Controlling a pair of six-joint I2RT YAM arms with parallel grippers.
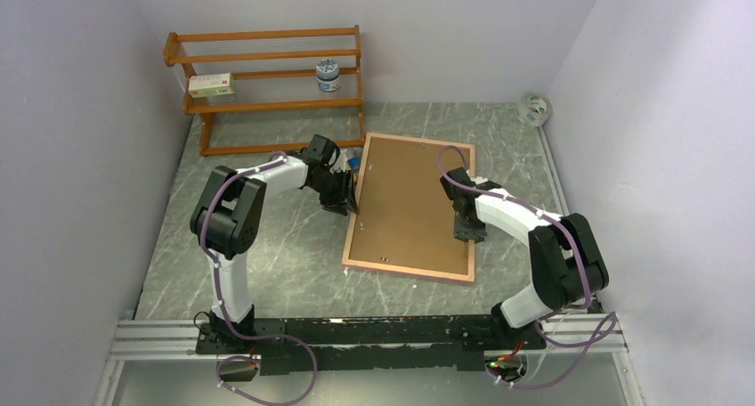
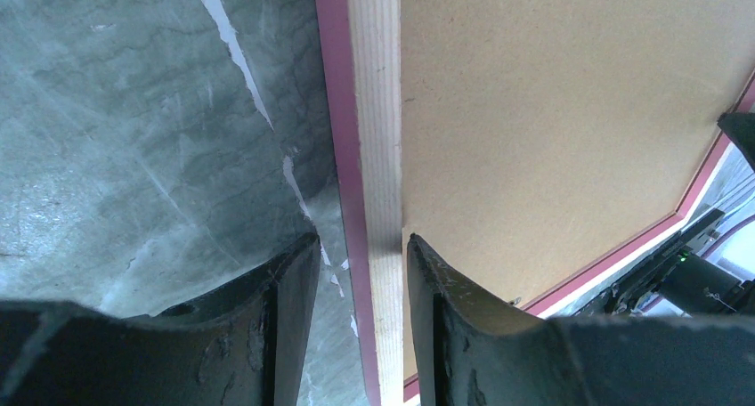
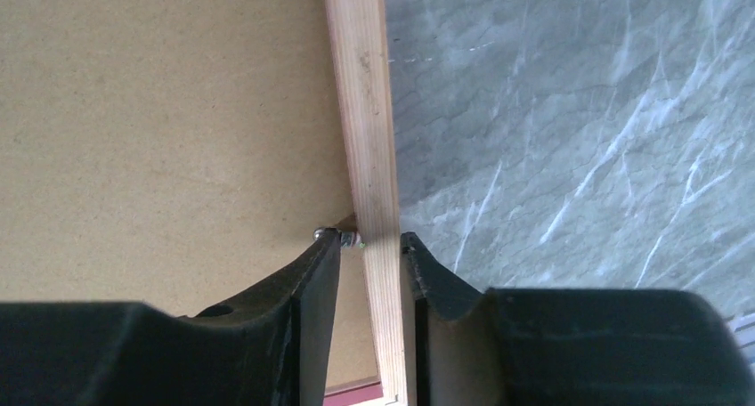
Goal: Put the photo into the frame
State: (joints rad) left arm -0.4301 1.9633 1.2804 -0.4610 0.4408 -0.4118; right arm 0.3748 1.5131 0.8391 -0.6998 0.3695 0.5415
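The frame point(image 1: 405, 272) lies face down in the middle of the table, its tan wood back and narrow pink border up. A brown hardboard sheet point(image 1: 405, 201) fills its opening. My left gripper point(image 1: 347, 197) is open and straddles the frame's left rail point(image 2: 374, 112); grey table shows between the outer finger point(image 2: 285, 299) and the pink edge. My right gripper point(image 1: 467, 228) is closing on the right rail point(image 3: 361, 94); its outer finger point(image 3: 418, 272) touches the wood, and its inner finger stands apart by a small metal tab point(image 3: 343, 237). The photo is hidden.
An orange wooden shelf rack point(image 1: 267, 77) stands at the back left with a small box point(image 1: 211, 85) and a jar point(image 1: 328, 75) on it. A tape roll point(image 1: 534, 109) lies at the back right. A small blue bit point(image 1: 353, 163) shows by the frame's far left edge.
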